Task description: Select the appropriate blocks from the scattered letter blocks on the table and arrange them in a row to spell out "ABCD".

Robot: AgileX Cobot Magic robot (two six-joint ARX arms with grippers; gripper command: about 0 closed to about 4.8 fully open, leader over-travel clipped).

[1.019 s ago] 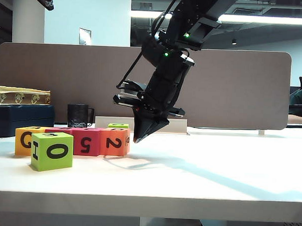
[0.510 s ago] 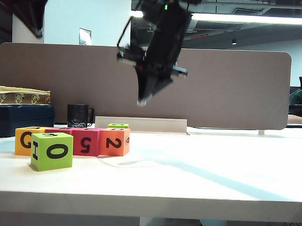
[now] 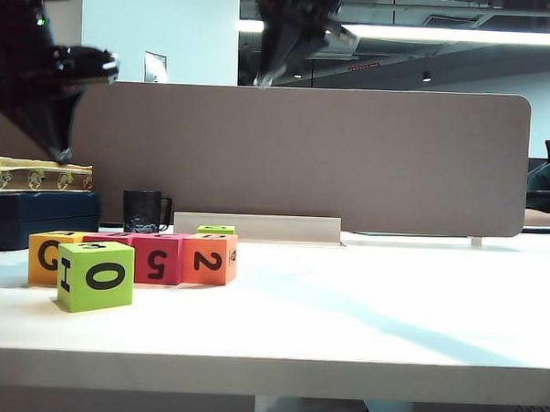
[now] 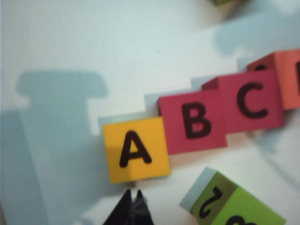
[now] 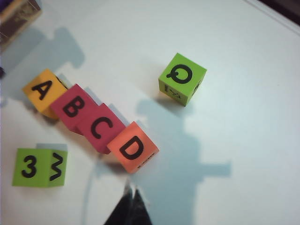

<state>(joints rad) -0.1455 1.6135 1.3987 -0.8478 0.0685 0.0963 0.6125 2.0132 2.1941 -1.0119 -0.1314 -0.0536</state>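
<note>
Four cubes stand touching in a row on the white table (image 3: 362,310): yellow-orange A (image 5: 43,91), red B (image 5: 72,108), red C (image 5: 101,127), orange D (image 5: 132,147). In the left wrist view their tops read A (image 4: 137,150), B (image 4: 194,121), C (image 4: 253,101). From the front the row shows a 5 (image 3: 159,257) and a 2 (image 3: 209,258). The lime 0 cube (image 3: 96,276) stands apart in front, and a lime Q cube (image 5: 182,77) behind. My left gripper (image 3: 63,153) hangs shut and empty high at the left, tips (image 4: 132,192) above the table by A. My right gripper (image 3: 260,79) is shut and empty, high above the row.
A grey divider panel (image 3: 396,157) closes off the back of the table. A black mug (image 3: 142,211) and a dark box (image 3: 37,218) with a patterned case (image 3: 39,175) on it stand at the back left. A pale strip (image 3: 256,226) lies along the panel's foot.
My right gripper has risen from beside the orange cube to the top of the exterior view. My left arm has come down into view at the upper left. The cubes have not moved.
</note>
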